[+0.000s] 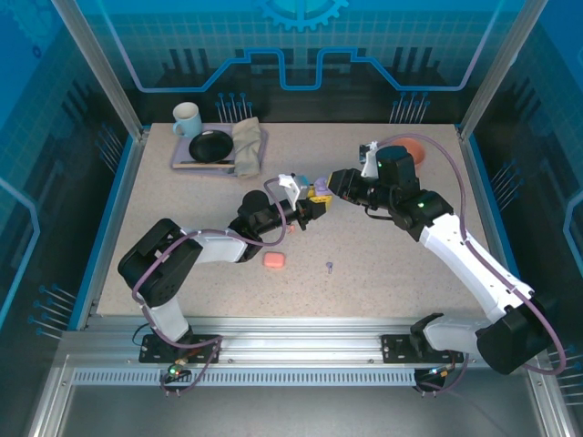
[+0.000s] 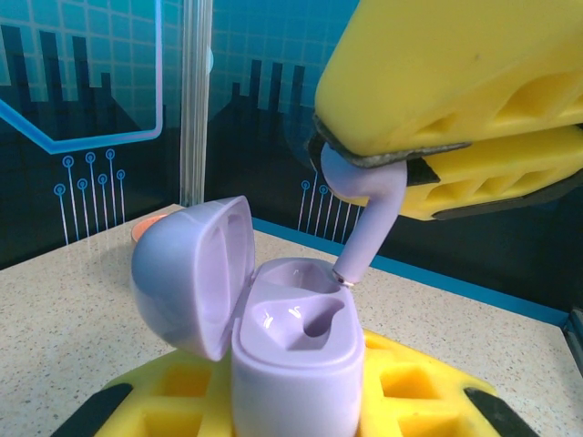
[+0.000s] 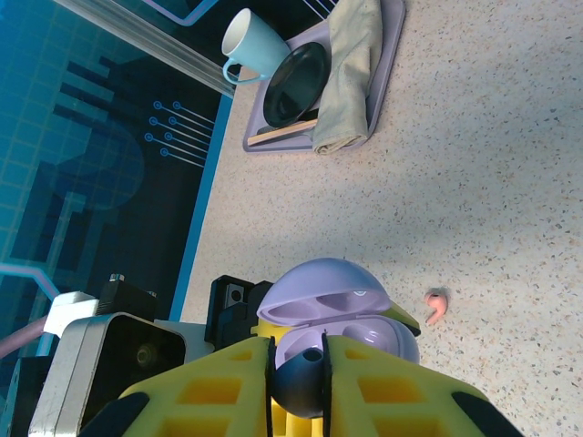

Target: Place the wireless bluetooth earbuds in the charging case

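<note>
— So, what has the right claw got?
— It pinches a lilac earbud, stem tip at the open lilac charging case, which the left claw clamps near the middle of the table.

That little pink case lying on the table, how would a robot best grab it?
Likely from straight above, fingers closing across its shorter width, near side to far side. The pink case lies flat on the table, clear of other things, and its low rounded body offers little to pinch from the side.
</note>
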You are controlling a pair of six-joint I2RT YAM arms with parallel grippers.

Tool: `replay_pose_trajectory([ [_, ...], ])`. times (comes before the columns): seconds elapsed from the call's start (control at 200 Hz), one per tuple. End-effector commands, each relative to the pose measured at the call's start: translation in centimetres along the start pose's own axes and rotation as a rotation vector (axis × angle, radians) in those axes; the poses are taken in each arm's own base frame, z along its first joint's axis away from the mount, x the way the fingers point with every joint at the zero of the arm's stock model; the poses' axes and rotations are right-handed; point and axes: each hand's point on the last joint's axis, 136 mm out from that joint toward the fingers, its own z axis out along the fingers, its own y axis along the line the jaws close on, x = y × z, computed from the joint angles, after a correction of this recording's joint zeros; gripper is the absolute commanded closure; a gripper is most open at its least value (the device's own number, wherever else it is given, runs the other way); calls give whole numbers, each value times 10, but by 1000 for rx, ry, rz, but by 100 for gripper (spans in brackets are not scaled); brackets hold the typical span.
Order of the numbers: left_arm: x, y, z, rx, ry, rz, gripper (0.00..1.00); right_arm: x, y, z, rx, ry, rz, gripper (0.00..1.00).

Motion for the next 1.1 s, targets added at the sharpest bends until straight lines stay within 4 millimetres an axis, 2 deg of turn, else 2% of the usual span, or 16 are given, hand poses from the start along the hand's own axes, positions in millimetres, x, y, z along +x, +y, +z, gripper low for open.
replay_pose_trajectory([
  [0.0,-12,0,1,13,-40,6,100,-1,-3,0,7,-2,0,81],
  [0.34,-7,-1,1,18,-31,-4,100,-5,-1,-4,-6,-16,7,81],
  [1.095,-7,-9,-1,55,-11,16,100,18,-29,16,98,127,-28,83],
])
